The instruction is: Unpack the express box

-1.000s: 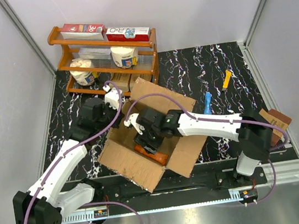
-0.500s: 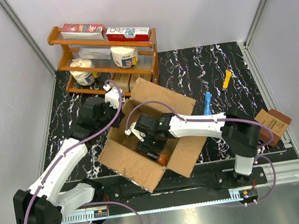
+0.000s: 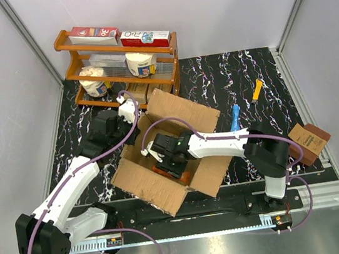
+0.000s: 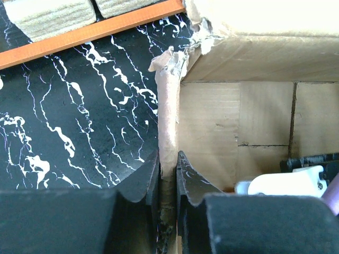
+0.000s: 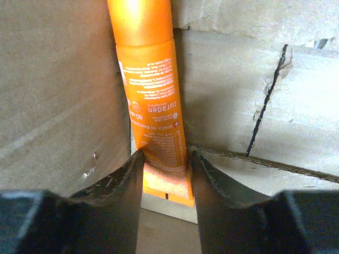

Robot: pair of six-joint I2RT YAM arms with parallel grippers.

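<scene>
The express box (image 3: 146, 184) lies open in the middle of the table with its flaps spread. My left gripper (image 3: 132, 121) is shut on the box's far-left wall edge; in the left wrist view the fingers (image 4: 168, 169) pinch the torn cardboard wall (image 4: 168, 116). My right gripper (image 3: 165, 162) reaches down inside the box. In the right wrist view its fingers (image 5: 165, 159) press both sides of the flat end of an orange tube (image 5: 151, 90). The tube lies along the inner wall. A bit of orange shows in the top view (image 3: 181, 177).
A wooden shelf (image 3: 119, 61) with cartons and tubs stands just behind the box. A blue tool (image 3: 235, 118) and a yellow one (image 3: 256, 91) lie right of it. A small tan carton (image 3: 310, 139) sits at the right edge. The box's bare cardboard floor lies under the tube.
My right gripper has gone deeper into the box onto the orange tube. My left arm has kept its hold on the wall.
</scene>
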